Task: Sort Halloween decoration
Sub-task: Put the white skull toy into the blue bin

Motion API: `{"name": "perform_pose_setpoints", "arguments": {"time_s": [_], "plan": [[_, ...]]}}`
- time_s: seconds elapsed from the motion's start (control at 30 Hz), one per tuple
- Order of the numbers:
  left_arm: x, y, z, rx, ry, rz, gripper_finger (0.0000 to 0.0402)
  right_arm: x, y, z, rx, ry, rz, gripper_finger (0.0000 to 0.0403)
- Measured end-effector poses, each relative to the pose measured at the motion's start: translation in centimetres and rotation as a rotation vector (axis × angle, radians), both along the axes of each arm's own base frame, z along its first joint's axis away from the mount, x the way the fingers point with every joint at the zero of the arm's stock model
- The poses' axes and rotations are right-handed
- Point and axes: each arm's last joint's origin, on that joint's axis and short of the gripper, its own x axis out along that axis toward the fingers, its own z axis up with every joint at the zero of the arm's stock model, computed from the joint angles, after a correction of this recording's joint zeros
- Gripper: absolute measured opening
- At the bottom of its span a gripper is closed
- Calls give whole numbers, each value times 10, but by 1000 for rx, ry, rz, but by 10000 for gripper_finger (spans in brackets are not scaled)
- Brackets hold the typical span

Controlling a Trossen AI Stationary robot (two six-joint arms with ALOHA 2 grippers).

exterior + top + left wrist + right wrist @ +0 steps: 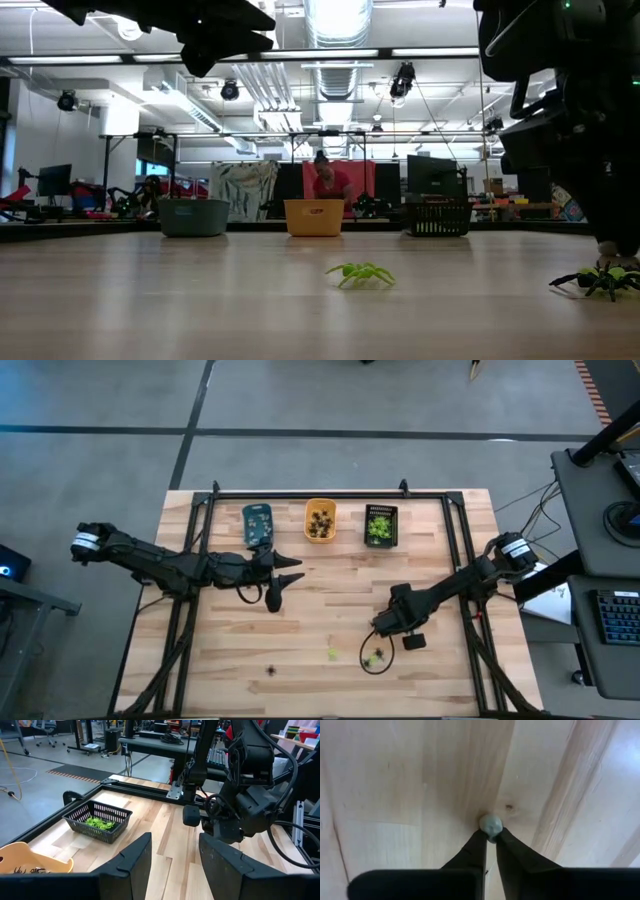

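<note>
Right hand down, pinching small pale round piece

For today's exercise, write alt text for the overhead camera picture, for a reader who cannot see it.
Seen from above, the right tool is down on a small pale round piece near the front of a wooden table. The left tool hovers mid-table. Blue, orange and black trays line the back; a green spider and a black spider lie loose.

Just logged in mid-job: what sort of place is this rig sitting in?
Most likely a robotics lab or workshop: exposed ceiling ducts, rows of workbenches with monitors, and a person seated behind the wooden table.
</note>
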Motion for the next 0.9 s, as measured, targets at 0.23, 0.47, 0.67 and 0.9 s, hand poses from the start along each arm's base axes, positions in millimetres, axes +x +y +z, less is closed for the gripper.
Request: {"name": "perform_pose_setpoints", "arguments": {"time_s": [0.23,0.47,0.67,0.9], "plan": [[0,0,0,0,0,0,148,0,0,1,0,-9,0,10],[0,0,0,0,0,0,148,1,-3,15,14,-96,-28,8],[0,0,0,-1,0,0,148,7,-6,29,65,-221,-58,8],[0,0,0,-1,0,1,148,21,-11,36,78,-373,-57,8]]}}
